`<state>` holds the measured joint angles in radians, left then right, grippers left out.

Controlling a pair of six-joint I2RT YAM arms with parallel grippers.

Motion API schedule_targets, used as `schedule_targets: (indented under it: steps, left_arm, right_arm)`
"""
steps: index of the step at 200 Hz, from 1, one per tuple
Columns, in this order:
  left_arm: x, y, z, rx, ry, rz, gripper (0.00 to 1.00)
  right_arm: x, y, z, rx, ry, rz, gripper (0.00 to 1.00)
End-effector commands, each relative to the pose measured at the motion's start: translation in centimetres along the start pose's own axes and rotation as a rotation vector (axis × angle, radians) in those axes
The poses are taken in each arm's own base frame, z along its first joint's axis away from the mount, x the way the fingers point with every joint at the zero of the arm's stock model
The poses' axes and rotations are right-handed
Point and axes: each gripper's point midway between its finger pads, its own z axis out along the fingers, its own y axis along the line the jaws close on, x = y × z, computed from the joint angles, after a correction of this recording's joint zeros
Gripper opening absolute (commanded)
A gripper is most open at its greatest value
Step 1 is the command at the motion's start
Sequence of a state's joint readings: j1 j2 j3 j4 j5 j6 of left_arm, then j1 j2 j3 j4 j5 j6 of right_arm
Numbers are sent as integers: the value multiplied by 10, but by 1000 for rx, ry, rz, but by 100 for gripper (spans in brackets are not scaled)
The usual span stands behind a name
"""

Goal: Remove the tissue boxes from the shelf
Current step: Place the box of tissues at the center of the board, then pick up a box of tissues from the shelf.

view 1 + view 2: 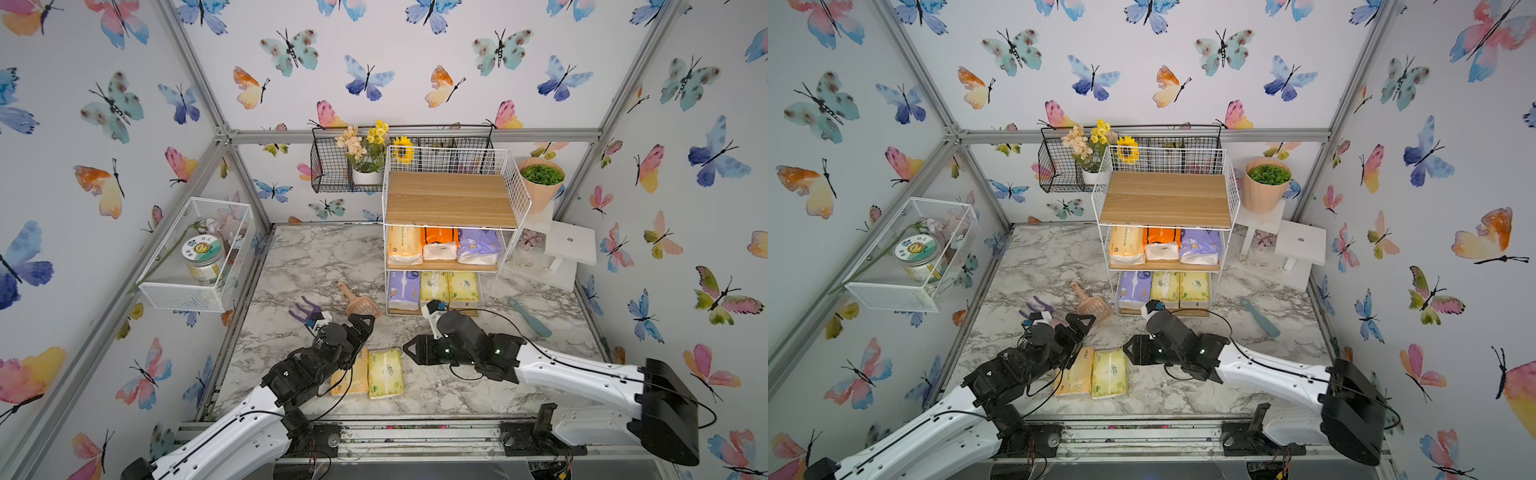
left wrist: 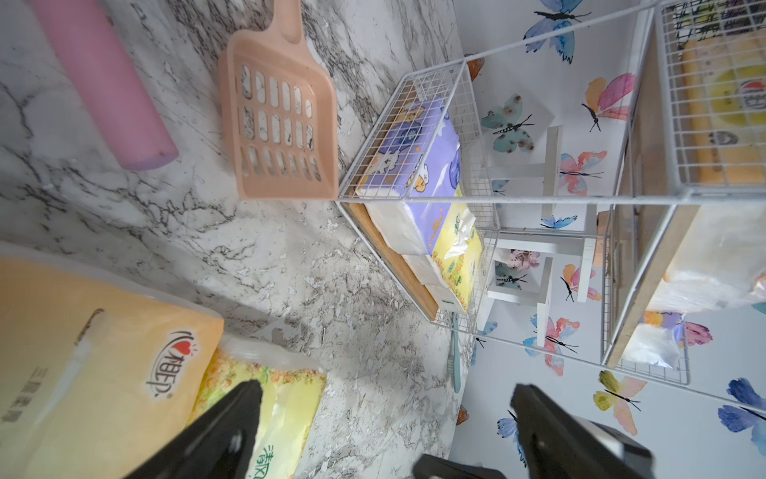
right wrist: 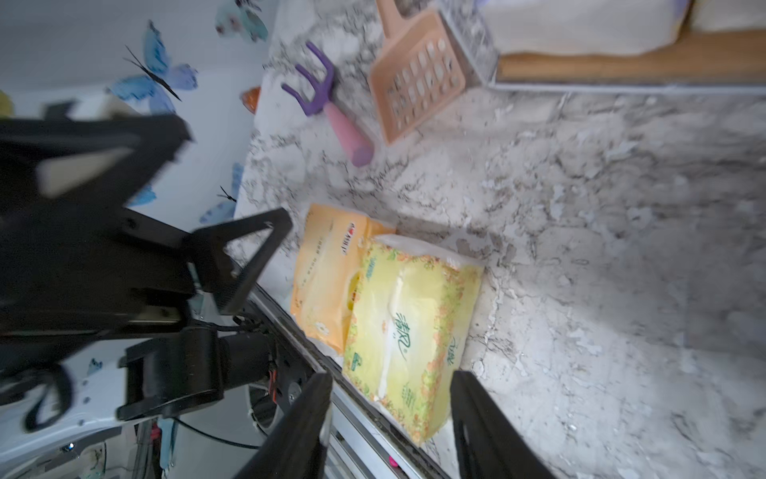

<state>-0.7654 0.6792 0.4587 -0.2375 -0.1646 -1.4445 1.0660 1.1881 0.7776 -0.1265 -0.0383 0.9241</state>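
The shelf (image 1: 451,199) stands at the back of the marble table. Its middle tier holds peach (image 1: 404,245), bright orange (image 1: 439,243) and lilac (image 1: 478,247) tissue boxes. The bottom tier holds a lilac one (image 1: 403,289) and two yellow-green ones (image 1: 433,286). A peach pack (image 1: 357,382) and a yellow-green pack (image 1: 385,373) lie side by side near the table's front edge. My right gripper (image 3: 391,379) is part open above the end of the yellow-green pack (image 3: 410,323). My left gripper (image 2: 383,398) hangs open and empty above the two packs, pointing at the shelf's bottom tier.
A peach slotted scoop (image 1: 361,302) and a purple rake with a pink handle (image 1: 305,309) lie left of the shelf's foot. A teal spatula (image 1: 530,318) lies to its right. A white mesh basket (image 1: 195,253), a black wire basket (image 1: 332,166) and a plant pot (image 1: 540,178) line the walls.
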Motion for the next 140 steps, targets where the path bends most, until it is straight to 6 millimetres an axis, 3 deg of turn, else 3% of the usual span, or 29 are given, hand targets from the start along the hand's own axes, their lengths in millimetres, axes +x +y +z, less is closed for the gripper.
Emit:
schedule_targets:
  steps: [1, 39, 65, 87, 140]
  left_arm:
    - [-13, 1, -1, 19, -75, -11, 99]
    - [-12, 6, -1, 7, -70, -22, 99]
    - [-12, 7, -1, 1, -68, -30, 99]
    - [-13, 7, -2, 5, -71, -41, 99]
    - [-17, 3, -7, 27, -90, -53, 99]
  right_arm:
    - [-42, -8, -29, 89, -224, 41, 51]
    - [-114, 33, -66, 64, -483, 54, 51]
    - [-146, 49, -68, 109, -574, 79, 53]
    - [-165, 59, -62, 137, -615, 89, 54]
    - [-185, 48, -46, 244, -657, 118, 54]
